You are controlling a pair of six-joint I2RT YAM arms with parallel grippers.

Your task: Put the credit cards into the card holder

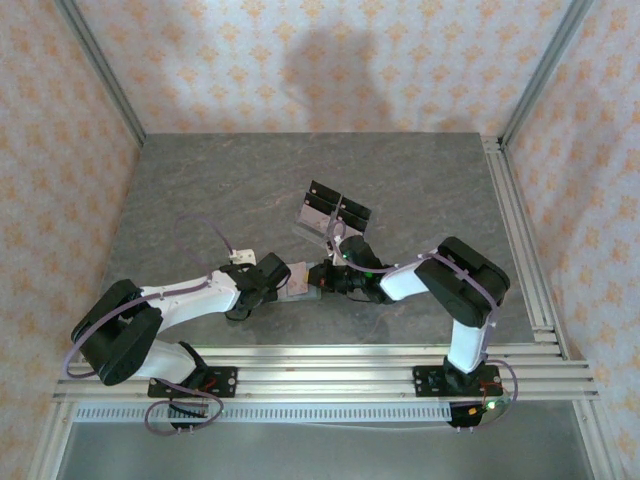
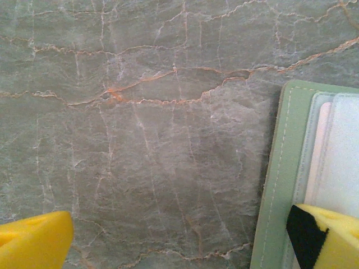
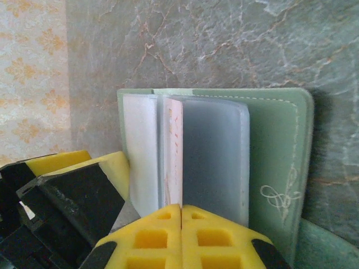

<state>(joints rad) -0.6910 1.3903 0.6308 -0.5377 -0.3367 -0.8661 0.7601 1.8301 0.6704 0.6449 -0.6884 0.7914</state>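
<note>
My left claw hangs wide open over the bare, veined stone table, with one yellow tip overlapping the stitched edge of the open green wallet. My right claw is closed at the wallet's near edge. A pinkish card stands edge-on between the wallet's cloudy sleeves just above my right claw, and I cannot tell whether I pinch it.
</note>
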